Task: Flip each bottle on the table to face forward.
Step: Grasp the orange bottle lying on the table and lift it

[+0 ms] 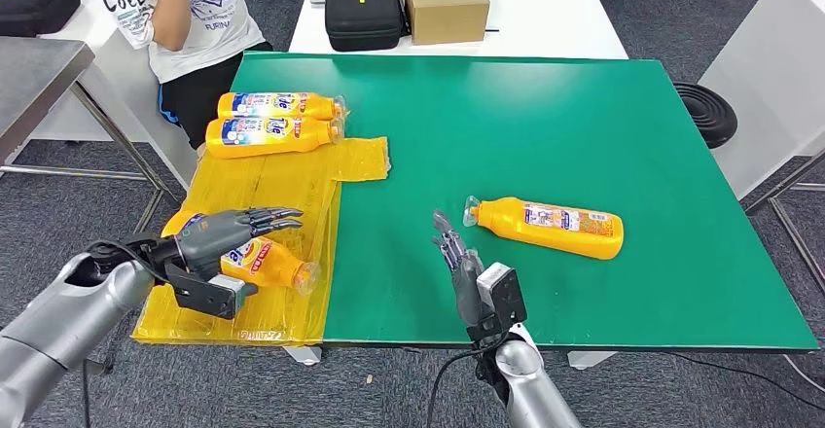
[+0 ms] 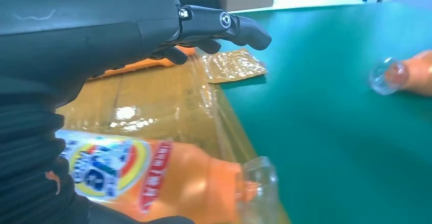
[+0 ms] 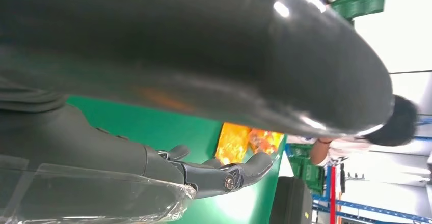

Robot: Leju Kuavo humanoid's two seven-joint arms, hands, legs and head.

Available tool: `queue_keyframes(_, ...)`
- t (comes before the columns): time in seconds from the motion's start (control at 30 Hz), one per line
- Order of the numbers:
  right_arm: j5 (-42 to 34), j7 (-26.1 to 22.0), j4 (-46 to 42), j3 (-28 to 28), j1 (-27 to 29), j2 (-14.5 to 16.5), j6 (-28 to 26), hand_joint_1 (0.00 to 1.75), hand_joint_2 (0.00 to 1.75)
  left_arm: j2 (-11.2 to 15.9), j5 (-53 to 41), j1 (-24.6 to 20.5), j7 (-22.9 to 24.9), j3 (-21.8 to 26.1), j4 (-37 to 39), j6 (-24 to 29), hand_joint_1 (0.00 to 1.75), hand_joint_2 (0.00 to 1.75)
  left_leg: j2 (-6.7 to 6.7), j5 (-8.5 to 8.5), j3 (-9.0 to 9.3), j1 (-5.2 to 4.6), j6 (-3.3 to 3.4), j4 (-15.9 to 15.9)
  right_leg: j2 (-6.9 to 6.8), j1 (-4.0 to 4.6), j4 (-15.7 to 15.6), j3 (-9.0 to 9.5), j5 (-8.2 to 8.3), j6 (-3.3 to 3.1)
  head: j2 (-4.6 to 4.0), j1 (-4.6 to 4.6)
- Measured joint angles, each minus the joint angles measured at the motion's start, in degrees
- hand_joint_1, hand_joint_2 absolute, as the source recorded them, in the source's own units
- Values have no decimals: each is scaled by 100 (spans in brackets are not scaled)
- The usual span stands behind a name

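A lab: white worktables [image 1: 545,19], equipment case [image 1: 363,12], grey carpet [image 1: 58,214].

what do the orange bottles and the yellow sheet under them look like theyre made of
Orange bottles: likely glossy plastic, with a clear cap and a printed label. Yellow sheet: looks like thin shiny plastic film or tape, wrinkled and catching glare in the left wrist view.

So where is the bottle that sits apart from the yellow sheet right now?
In the head view the lone bottle lies on its side on the bare green table, right of centre, its clear cap pointing toward the right hand just beside it.
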Motion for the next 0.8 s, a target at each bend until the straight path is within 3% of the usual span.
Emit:
queue_keyframes(0.13,827,429,-242,-127,96,-115,-584,0,175,-324,271,433,127,522,-46,362,0,175,1,-1,-1,-1,0,0,0,-1,-1,0,0,0,0,0)
queue_keyframes(0.37,2494,1446,-1084,-770,330,-529,-1373,0,175,-1150,1209,1456,791,1764,-80,928,0,175,-1,-3,-13,-15,2,1,0,-14,-3,-10,0,1,0,1)
queue_keyframes(0.57,3165,1730,-1473,-1307,256,-946,-1418,0,175,-1838,1513,2015,843,2559,-113,1317,0,175,-3,-3,-18,-23,3,1,-1,-19,-3,-11,3,5,0,0)
queue_keyframes(0.8,3427,1904,-1348,-1462,-211,-1421,-1204,0,175,-2196,1420,2335,798,2916,-256,1494,0,175,-3,-1,-19,-21,5,1,-2,-17,-3,-12,5,7,0,-2)
